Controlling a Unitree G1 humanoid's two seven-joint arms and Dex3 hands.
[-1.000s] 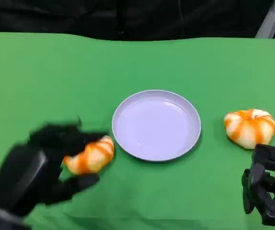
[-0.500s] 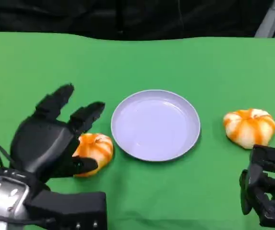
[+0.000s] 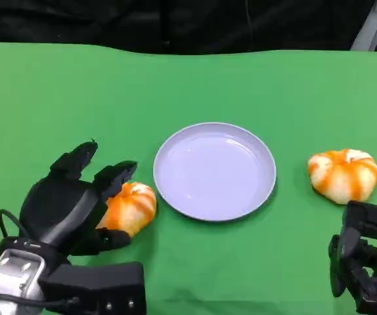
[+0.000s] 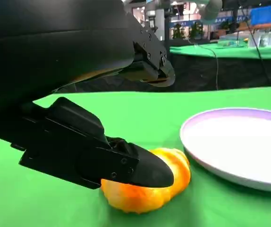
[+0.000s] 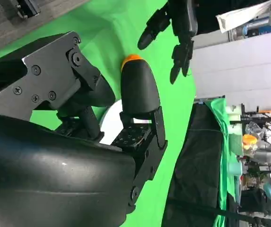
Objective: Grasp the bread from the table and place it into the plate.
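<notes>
Left hand [image 3: 67, 205] cups bread [image 3: 129, 207], fingers [image 3: 116, 176] arched.

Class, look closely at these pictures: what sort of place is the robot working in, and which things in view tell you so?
Probably a robotics lab or test area, not a kitchen. The table is covered in plain green cloth before a black curtain, and the left wrist view shows more green tables with equipment behind.

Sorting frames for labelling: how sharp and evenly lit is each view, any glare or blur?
Head view: even light, soft focus, faint sheen on the plate, left hand unblurred. Left wrist view: bread and fingers crisp, background room hazy. Right wrist view: turned sideways, right hand looms dark, pale glare behind.
</notes>
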